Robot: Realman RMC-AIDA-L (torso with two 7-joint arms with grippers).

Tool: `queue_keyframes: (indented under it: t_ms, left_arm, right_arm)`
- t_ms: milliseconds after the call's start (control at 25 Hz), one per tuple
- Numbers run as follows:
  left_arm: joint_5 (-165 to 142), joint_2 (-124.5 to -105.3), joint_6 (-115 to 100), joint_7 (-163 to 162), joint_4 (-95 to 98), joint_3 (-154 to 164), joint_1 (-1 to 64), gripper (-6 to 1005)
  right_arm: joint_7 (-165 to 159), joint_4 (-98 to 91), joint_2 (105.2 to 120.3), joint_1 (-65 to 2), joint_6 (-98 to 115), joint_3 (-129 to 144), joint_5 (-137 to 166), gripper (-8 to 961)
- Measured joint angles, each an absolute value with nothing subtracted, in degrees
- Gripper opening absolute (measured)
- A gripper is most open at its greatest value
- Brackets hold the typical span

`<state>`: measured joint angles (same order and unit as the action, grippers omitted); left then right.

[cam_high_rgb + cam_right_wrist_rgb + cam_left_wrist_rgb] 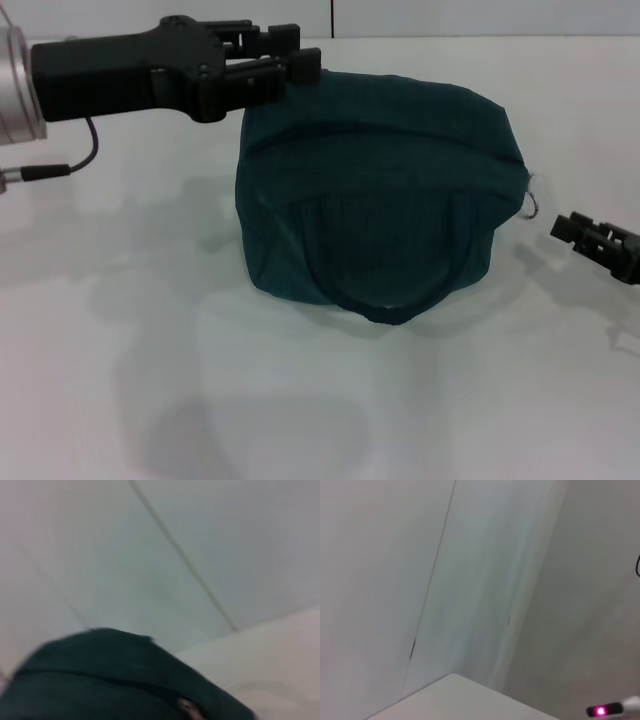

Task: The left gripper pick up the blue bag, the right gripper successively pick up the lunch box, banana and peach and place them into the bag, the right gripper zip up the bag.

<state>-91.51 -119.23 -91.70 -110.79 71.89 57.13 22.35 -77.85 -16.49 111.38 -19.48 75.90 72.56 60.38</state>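
White table: zipped blue bag, left gripper part open at its top corner; right gripper beside it, finger state indiscernible.

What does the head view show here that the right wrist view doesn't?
Only the head view shows the left gripper at the upper left corner of the blue bag, the right gripper off to the bag's right, apart from it, and the table. Both views show wall behind the bag. Both show the bag with its ring pull.
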Motion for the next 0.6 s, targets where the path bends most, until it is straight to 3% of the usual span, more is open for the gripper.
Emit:
queue_keyframes:
  t_ms: [600]
  left_arm:
    - [-78.5, -119.37, -97.2, -95.3, 62.0, 57.2, 17.4, 555]
  right_arm:
    - [-63.6, -18.2, 111.63, -17.2, 100.1, 60.4, 60.0, 456]
